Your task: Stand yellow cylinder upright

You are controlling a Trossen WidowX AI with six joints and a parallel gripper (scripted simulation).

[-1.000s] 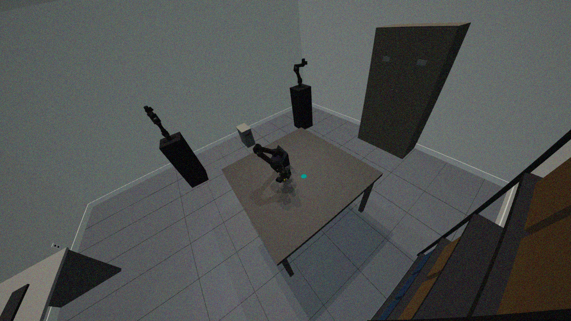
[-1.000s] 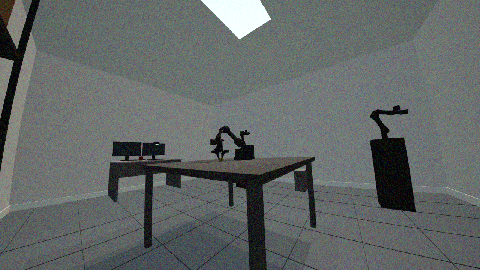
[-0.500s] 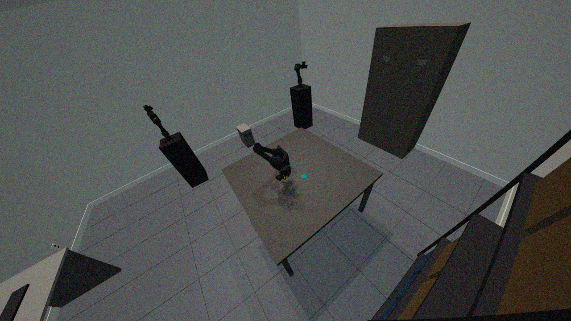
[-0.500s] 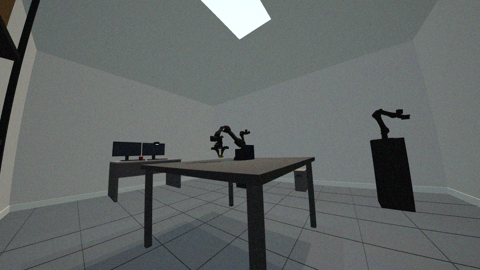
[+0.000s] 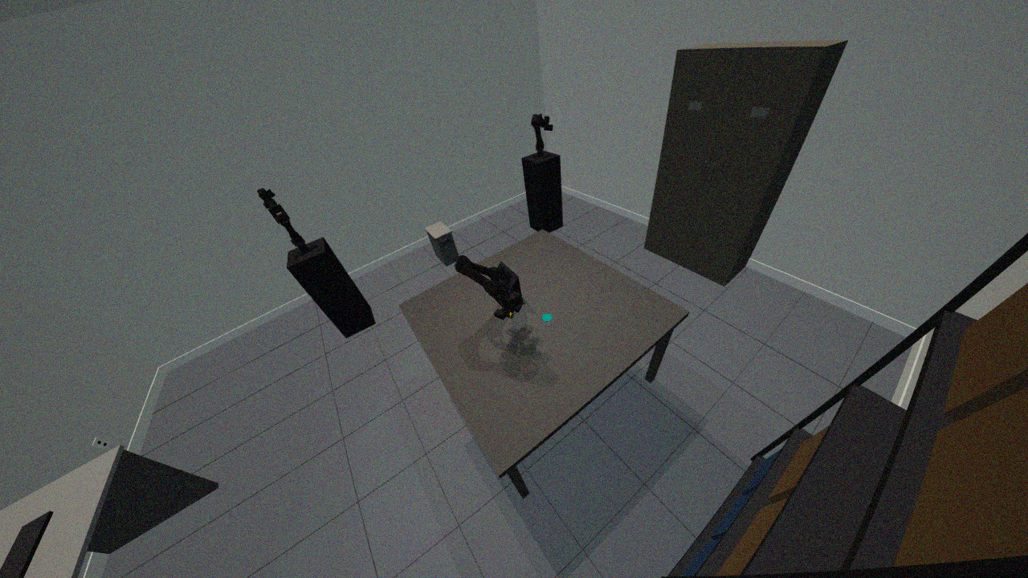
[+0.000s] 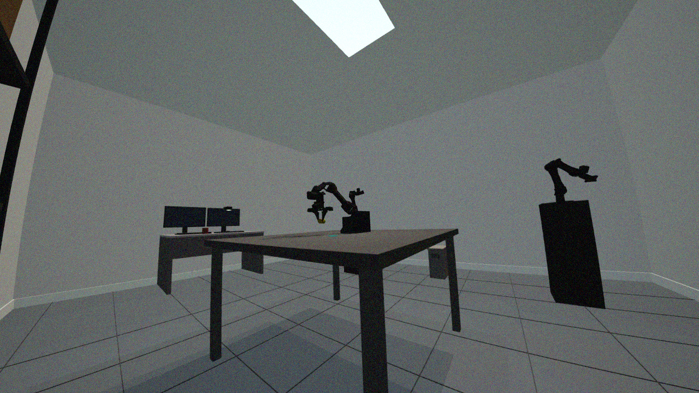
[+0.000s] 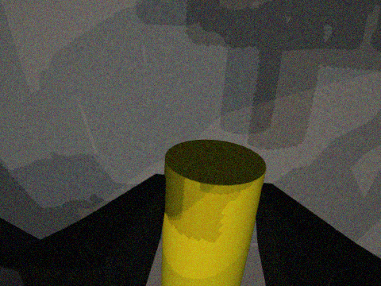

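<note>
My gripper point(image 5: 508, 313) point(image 6: 321, 219) point(image 7: 212, 191) is shut on the yellow tall cylinder point(image 7: 209, 228) point(image 6: 321, 220) point(image 5: 510, 314) and holds it clear above the brown table point(image 5: 575, 373) point(image 6: 371, 242). In the wrist view the two dark fingers press the cylinder's sides, and its far end points away from the camera over the table top. The cyan circle point(image 5: 547, 316) point(image 6: 332, 234) is a small flat mark on the table, a short way to the right of the gripper in the top view. It does not show in the wrist view.
The arm's base point(image 6: 355, 224) stands on the table's far side. Two other arms on black pedestals point(image 5: 330, 287) point(image 5: 542, 190) stand on the floor beyond the table, with a small grey box point(image 5: 442, 242) between them. A desk with monitors point(image 6: 200, 217) stands at the wall.
</note>
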